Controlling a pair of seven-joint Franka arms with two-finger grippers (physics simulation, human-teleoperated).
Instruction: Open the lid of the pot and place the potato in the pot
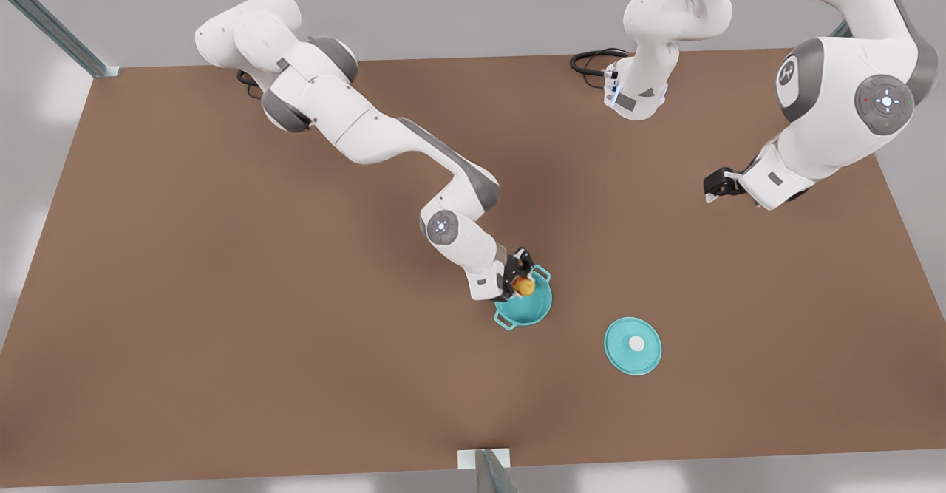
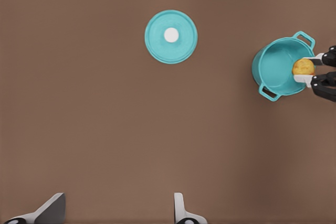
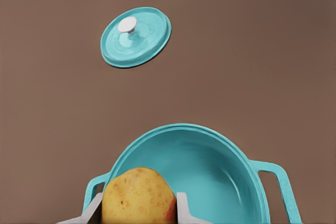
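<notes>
The potato [image 1: 525,285] [image 3: 137,195] is a lumpy yellow ball with reddish patches, and my right gripper [image 1: 523,280] [image 3: 137,211] is shut on it. It hangs just above the rim of the teal pot [image 1: 528,312] [image 3: 210,166], which stands uncovered and shows a bare teal inside. The pot lid [image 1: 633,346] [image 2: 171,36] [image 3: 136,36] lies flat on the table to the front view's right of the pot, knob up. My left gripper [image 1: 713,186] [image 2: 116,213] waits open, high above the table at the front view's right. The left wrist view also shows the pot [image 2: 275,66] and potato [image 2: 303,67].
The brown table [image 1: 295,330] carries nothing else near the pot. A black cable [image 1: 591,60] loops at the back edge by an arm base. A metal post [image 1: 488,471] stands at the front edge and another [image 1: 52,27] at the back left corner.
</notes>
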